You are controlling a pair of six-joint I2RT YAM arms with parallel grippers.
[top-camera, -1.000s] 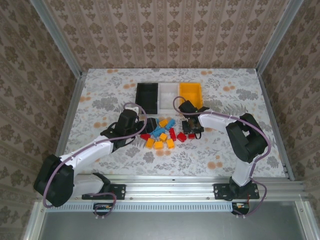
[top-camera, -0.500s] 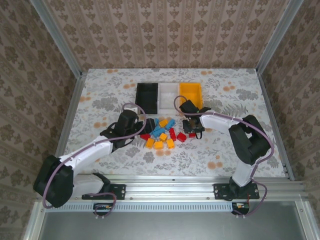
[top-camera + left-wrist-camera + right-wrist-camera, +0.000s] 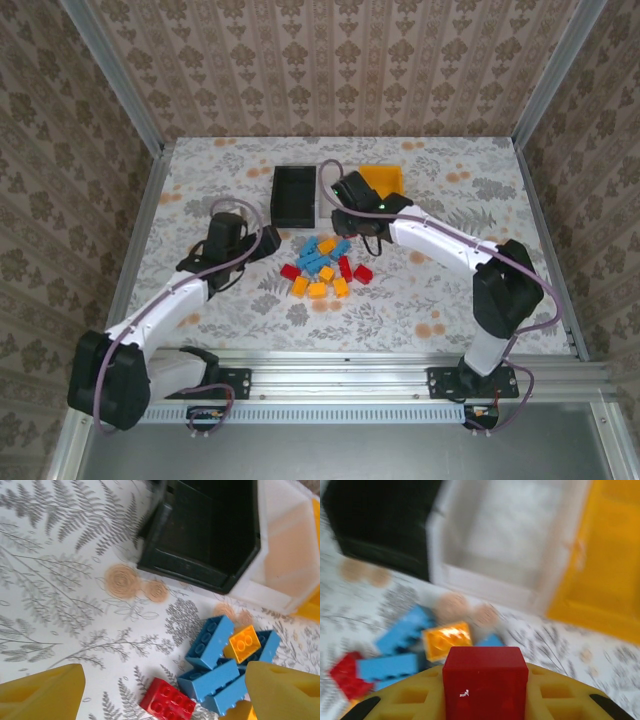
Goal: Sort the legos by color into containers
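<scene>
— What do we see in the right hand?
— It pinches 1 red brick between its yellow fingers, held up by the white bin. That bin sits between the black bin and the orange bin.
— And the left hand?
— We see it spread wide and holding nothing, above the desk at the left edge of the pile of legos. The blue, red and orange bricks lie near the 3 bins.
</scene>
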